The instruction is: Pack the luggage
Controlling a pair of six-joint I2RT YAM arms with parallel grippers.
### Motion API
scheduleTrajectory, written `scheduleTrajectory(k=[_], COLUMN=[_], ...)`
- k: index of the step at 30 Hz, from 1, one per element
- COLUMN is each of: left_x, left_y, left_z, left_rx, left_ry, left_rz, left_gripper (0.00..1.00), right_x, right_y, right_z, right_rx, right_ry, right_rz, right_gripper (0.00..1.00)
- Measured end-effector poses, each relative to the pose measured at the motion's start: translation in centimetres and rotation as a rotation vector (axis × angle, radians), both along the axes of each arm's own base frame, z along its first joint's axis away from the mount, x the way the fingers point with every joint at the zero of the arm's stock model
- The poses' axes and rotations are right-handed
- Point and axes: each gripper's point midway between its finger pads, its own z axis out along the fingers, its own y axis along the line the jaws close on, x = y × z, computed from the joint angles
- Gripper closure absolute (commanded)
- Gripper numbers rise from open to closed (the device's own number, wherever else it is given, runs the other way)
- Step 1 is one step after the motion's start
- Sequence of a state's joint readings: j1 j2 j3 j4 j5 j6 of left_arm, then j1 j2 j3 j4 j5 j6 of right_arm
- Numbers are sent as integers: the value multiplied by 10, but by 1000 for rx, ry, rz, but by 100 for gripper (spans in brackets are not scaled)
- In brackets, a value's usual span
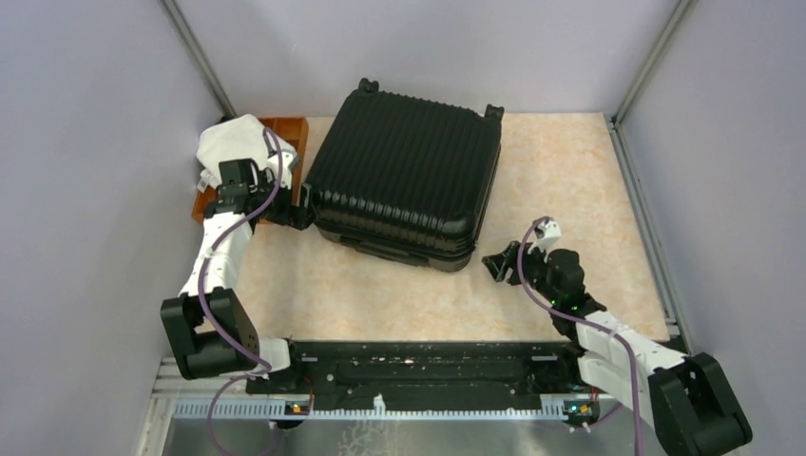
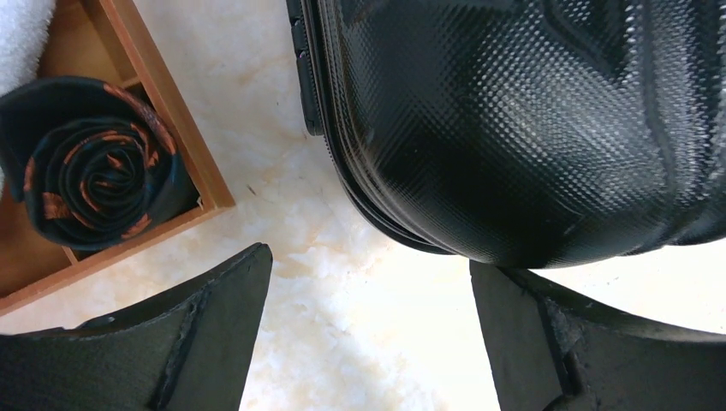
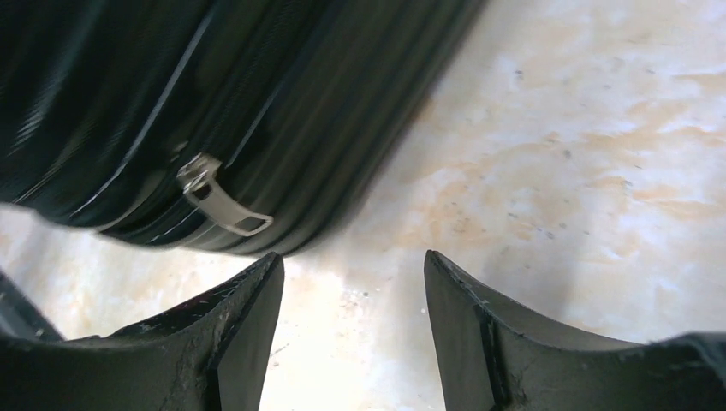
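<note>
Plainly early days for the packing job. Table (image 1: pixel 570 180), pale marbled top w/ grey walls (image 1: pixel 86 142) on three sides, carries everything. Luggage (image 1: pixel 404 176) lies flat near its middle, skewed, ribbed shell up, lid down, wheels (image 1: pixel 368 85) at the far edge; what's inside can't be seen. Judging by that, nothing looks packed yet: case needs opening, goods need moving in, lid needs shutting & zipping. Whether the zip is run shut can't be told.

L arm (image 1: pixel 219 252) reaches along the table's left side. The left gripper (image 2: pixel 368 257) hangs low at the case's near-left corner, in the gap between shell & tray, jaws spread wide, nothing between them. R arm (image 1: pixel 618 332) sits off the case's near-right corner. The right gripper (image 3: pixel 352 255) has jaws partway apart, holding nothing, bare tabletop below, pointed at the case's side.

Tray (image 2: pixel 184 137), brown wood w/ dividers, stands just beside the case's left-rear side, near the wall. White cloth (image 2: pixel 21 34) is heaped over its far part. Rolled tie (image 2: pixel 86 163), dark w/ orange pattern, sits in one near compartment, prob. cargo for the case. Zip pull (image 3: pixel 224 205), small, silver, hangs on the case's side seam, just ahead of the right jaws.

In the way: shut lid, first & foremost; narrow gap btwn tray & shell leaves L arm little room; the cloth hides pt of the tray.
</note>
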State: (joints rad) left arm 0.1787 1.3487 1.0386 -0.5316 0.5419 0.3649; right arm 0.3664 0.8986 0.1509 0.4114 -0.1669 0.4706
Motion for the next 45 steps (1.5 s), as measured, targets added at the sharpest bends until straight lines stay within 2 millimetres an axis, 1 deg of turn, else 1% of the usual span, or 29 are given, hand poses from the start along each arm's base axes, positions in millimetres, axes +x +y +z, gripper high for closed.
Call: scheduleTrajectory(k=[5,7,9,11,15,18,23,26,29,32,36,39,41,42,43,45], left_x=[11,14,16,17,17,17,16,16,17,20,25,33,41,48,51,62], left_y=[-3,-4,-5,-5,-5,-5,-5,-7,-8,-6,6,27,41,50,53,64], left_z=[8,10,12,13,14,15,19,22,29,40,56,60,57,50,47,30], left_rx=[-12,-13,-15,-16,-16,-17,-15,-21,-19,-5,41,97,131,157,164,181], left_ry=[-31,-45,-55,-61,-65,-68,-78,-84,-90,-106,-135,-150,-149,-145,-141,-109], left_rz=[9,8,8,9,11,11,10,6,1,-3,17,81,127,161,173,218], left_gripper=[8,8,8,8,8,8,8,7,6,5,5,6,6,6,6,7], right_x=[-8,-7,-5,-3,0,6,17,19,19,19,17,15,14,13,13,13], right_y=[16,21,24,26,28,29,37,41,46,50,54,57,57,58,58,58], right_z=[12,19,23,22,13,10,21,22,22,23,26,28,29,29,29,29], right_rx=[58,72,78,75,46,23,14,8,10,18,32,43,49,52,54,57], right_ry=[-93,-130,-152,-163,-154,-157,-218,-228,-230,-233,-245,-249,-247,-246,-246,-242], right_rz=[106,135,149,162,179,188,222,250,281,306,331,348,354,357,359,357], right_gripper=[42,43,44,44,45,46,48,52,56,61,69,76,80,83,85,89])
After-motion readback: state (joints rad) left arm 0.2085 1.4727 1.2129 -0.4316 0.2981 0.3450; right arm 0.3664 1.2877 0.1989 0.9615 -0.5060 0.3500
